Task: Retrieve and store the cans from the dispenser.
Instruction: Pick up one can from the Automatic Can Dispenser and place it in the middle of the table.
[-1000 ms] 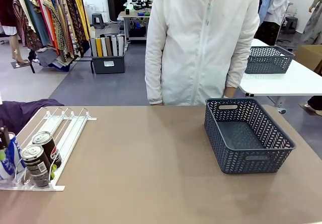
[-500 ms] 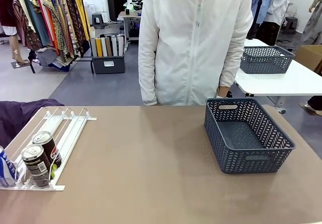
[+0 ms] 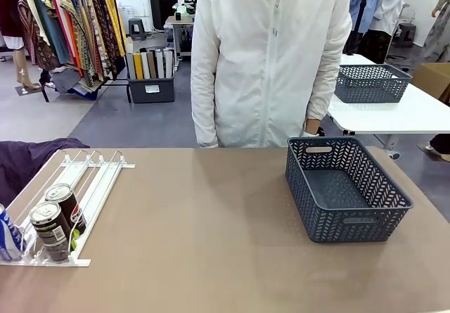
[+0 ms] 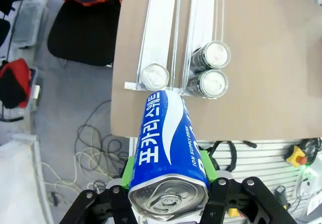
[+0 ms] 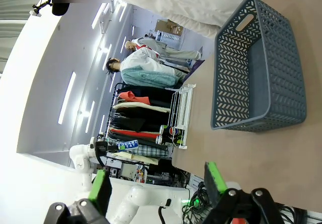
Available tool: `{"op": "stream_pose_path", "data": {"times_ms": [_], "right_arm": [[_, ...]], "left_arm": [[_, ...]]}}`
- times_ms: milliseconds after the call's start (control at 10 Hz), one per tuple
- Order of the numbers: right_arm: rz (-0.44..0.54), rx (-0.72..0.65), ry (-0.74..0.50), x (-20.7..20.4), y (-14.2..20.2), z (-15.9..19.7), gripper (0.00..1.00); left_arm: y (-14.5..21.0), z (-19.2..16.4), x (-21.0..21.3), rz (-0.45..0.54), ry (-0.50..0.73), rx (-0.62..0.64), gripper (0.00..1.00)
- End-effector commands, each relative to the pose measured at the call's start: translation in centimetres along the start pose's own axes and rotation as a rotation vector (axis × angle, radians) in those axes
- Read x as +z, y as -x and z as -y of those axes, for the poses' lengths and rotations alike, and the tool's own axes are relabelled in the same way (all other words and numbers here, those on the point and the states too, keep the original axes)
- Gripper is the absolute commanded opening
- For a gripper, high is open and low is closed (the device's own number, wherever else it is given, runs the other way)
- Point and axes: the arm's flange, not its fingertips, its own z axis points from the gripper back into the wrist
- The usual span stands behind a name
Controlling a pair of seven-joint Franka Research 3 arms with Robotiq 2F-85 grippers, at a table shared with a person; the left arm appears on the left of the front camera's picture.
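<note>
In the left wrist view my left gripper [image 4: 168,169] is shut on a blue can [image 4: 168,148] with white print, held high above the table's near left corner. Below it lies the white dispenser [image 4: 161,27]: one silver-topped can [image 4: 154,76] sits at the low end of one lane, and two dark cans [image 4: 214,55] [image 4: 209,83] sit in the other lane. The front view shows the dispenser [image 3: 95,176] at the left with the two dark cans [image 3: 53,230] and a blue can [image 3: 5,234] at the picture's edge. My right gripper [image 5: 156,181] is open and holds nothing.
A dark grey lattice basket [image 3: 383,190] stands at the right of the table; the right wrist view shows its wall [image 5: 229,73] too. A person in a white jacket [image 3: 271,60] stands at the far edge, one hand near the basket's far rim. Dark cloth [image 3: 31,155] lies beyond the dispenser.
My left gripper, seen a second ago at the front view's left edge by the blue cans, has gone out of that picture. The person has shifted slightly to the left.
</note>
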Motion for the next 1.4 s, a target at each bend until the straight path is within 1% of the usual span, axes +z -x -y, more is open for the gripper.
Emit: {"op": "stream_pose_path", "data": {"times_ms": [0,100,200,300,400,500,600,700,800,900,1000,1100,1200,1300], "right_arm": [[0.017,0.020,-0.022,-0.1,-0.2,-0.3,1.00],[0.017,0.020,-0.022,-0.1,-0.2,-0.3,1.00],[0.017,0.020,-0.022,-0.1,-0.2,-0.3,1.00],[0.017,0.020,-0.022,-0.1,-0.2,-0.3,1.00],[0.017,0.020,-0.022,-0.1,-0.2,-0.3,1.00],[0.017,0.020,-0.022,-0.1,-0.2,-0.3,1.00],[0.017,0.020,-0.022,-0.1,-0.2,-0.3,1.00],[0.017,0.020,-0.022,-0.1,-0.2,-0.3,1.00],[0.017,0.020,-0.022,-0.1,-0.2,-0.3,1.00],[0.017,0.020,-0.022,-0.1,-0.2,-0.3,1.00],[0.017,0.020,-0.022,-0.1,-0.2,-0.3,1.00],[0.017,0.020,-0.022,-0.1,-0.2,-0.3,1.00],[0.017,0.020,-0.022,-0.1,-0.2,-0.3,1.00],[0.017,0.020,-0.022,-0.1,-0.2,-0.3,1.00]], "left_arm": [[-0.1,0.4,0.4,0.002,-0.020,-0.005,0.00],[0.0,0.0,0.0,0.000,0.000,0.000,0.00],[0.4,-0.6,-0.4,0.003,0.096,-0.003,0.00],[-0.9,0.5,-0.5,0.029,0.201,-0.019,0.00],[-3.3,3.2,-0.7,0.026,0.254,-0.072,0.00],[-6.1,7.5,-1.4,-0.007,0.254,-0.177,0.00],[-9.2,13.8,-3.0,-0.044,0.236,-0.287,0.00],[-10.8,20.2,-5.2,-0.086,0.221,-0.368,0.00],[-11.3,26.6,-8.3,-0.112,0.180,-0.416,0.00],[-10.8,32.1,-12.0,-0.144,0.131,-0.461,0.00],[-9.7,36.4,-15.7,-0.162,0.097,-0.499,0.00],[-8.3,40.2,-19.6,-0.210,0.089,-0.521,0.00],[-6.5,42.9,-22.9,-0.224,0.042,-0.559,0.00],[-4.8,44.7,-25.8,-0.230,0.016,-0.602,0.00]]}}
